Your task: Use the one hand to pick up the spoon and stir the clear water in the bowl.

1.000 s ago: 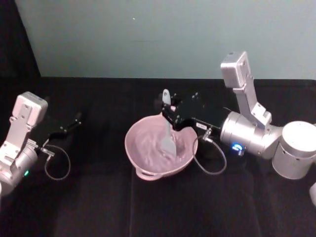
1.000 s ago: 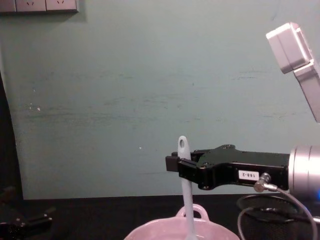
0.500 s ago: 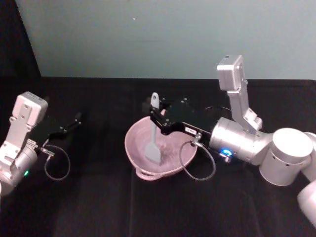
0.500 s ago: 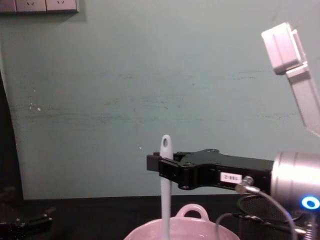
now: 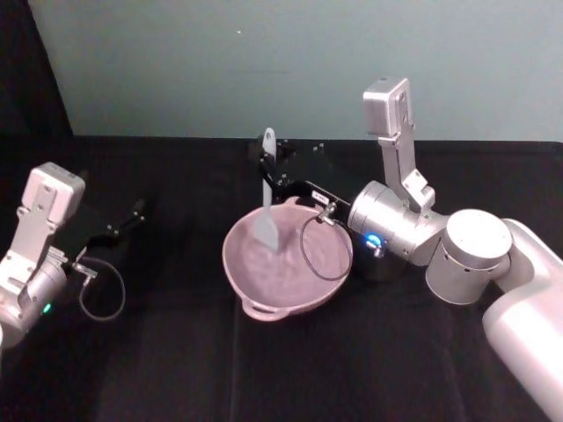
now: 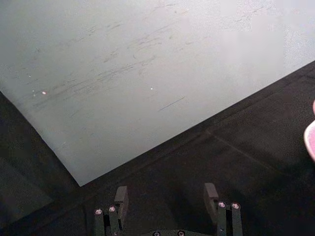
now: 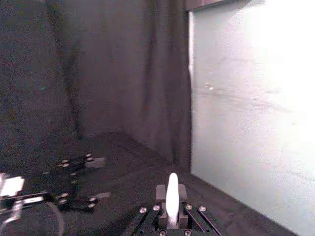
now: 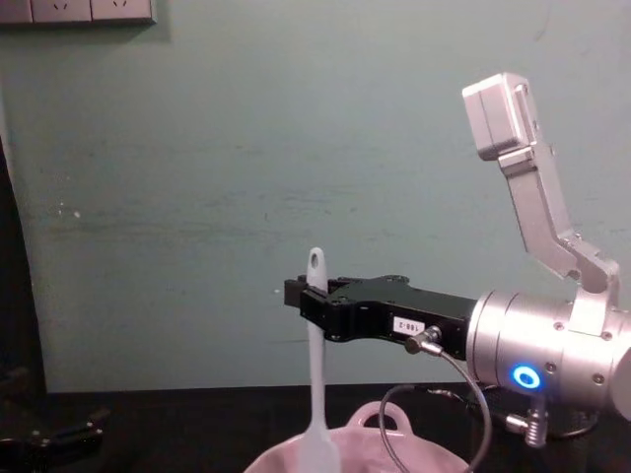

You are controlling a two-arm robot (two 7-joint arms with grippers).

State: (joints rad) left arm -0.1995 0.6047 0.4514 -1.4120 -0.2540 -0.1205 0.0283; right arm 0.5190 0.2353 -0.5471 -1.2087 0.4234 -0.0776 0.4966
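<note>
My right gripper is shut on the handle of the white spoon, which it holds upright. The wider head hangs over the far left part of the pale-pink bowl, about level with the rim. From the chest, the spoon drops from the black gripper to the bowl's rim. The right wrist view has the handle's tip standing between the shut fingers. I cannot make out the clear water against the pink. My left gripper rests open at the far left, fingers apart.
A black cloth covers the table, and a teal wall rises behind it. The right gripper's grey cable loops down over the bowl's right side. The bowl's pink edge shows in the left wrist view.
The right gripper carried the spoon from the bowl's right side to its left, then toward the far rim and slightly up. The right arm swung in over the table. The left arm stayed still.
</note>
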